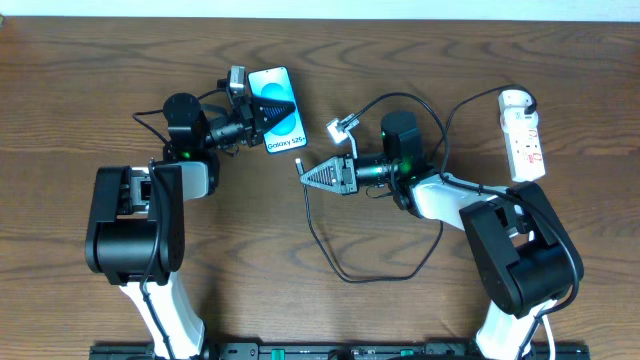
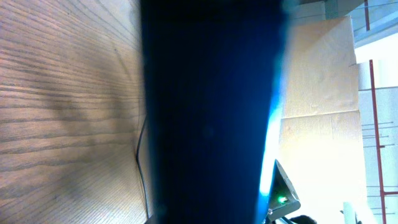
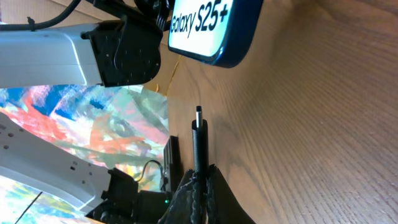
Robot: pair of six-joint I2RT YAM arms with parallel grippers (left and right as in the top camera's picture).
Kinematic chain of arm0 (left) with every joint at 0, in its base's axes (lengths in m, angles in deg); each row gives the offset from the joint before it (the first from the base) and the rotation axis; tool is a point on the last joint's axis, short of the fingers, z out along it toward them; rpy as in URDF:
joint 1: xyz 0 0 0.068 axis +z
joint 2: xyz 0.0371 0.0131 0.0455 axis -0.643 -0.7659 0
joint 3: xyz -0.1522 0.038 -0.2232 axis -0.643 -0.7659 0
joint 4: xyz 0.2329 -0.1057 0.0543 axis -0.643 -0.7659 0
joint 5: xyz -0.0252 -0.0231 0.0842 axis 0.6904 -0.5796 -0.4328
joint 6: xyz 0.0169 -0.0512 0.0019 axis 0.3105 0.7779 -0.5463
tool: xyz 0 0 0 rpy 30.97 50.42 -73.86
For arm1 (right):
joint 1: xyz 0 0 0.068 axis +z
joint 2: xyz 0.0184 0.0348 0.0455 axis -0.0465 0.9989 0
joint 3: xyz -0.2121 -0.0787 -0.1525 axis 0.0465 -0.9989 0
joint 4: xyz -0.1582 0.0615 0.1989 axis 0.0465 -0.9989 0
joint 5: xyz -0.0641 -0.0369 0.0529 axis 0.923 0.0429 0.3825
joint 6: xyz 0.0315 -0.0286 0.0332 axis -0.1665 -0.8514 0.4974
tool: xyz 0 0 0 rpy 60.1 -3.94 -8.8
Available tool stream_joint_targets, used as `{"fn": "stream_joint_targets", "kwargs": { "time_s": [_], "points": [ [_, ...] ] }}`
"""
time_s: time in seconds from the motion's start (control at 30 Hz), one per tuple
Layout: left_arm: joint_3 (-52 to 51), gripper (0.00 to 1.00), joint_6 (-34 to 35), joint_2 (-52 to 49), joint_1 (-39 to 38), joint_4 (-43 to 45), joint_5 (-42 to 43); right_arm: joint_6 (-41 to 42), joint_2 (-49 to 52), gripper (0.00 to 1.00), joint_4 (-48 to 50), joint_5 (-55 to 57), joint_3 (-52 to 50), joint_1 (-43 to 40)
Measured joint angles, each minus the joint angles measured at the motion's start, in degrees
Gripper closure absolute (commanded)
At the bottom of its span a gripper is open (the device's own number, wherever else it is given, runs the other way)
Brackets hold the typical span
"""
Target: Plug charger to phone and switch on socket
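Note:
The phone [image 1: 283,137], light-blue screen up, is held up above the back centre of the table. My left gripper [image 1: 288,108] is shut on it across the screen. In the left wrist view the phone [image 2: 211,112] is a dark blue mass that fills the middle of the frame and hides the fingers. My right gripper [image 1: 306,175] is shut on the charger's black connector [image 3: 199,140]. Its metal tip [image 3: 198,111] points at the phone's lower edge [image 3: 214,28], a short gap away. The charger cable [image 1: 350,275] loops across the table toward the white socket [image 1: 522,135] at the far right.
The socket's back end [image 1: 515,98] holds a black plug and cable. A small white clip [image 1: 342,127] on a wire hangs just behind the right gripper. The left arm's white link [image 3: 50,50] crosses the top left of the right wrist view. Bare wood lies in front.

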Motion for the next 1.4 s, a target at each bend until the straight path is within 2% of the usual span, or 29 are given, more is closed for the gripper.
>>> {"fn": "stream_joint_targets", "kwargs": {
  "time_s": [1.4],
  "points": [
    [0.0, 0.93, -1.7, 0.0, -1.0, 1.7, 1.8, 2.4, 0.0, 0.99, 3.7, 0.7, 0.0, 1.4]
  ]
}}
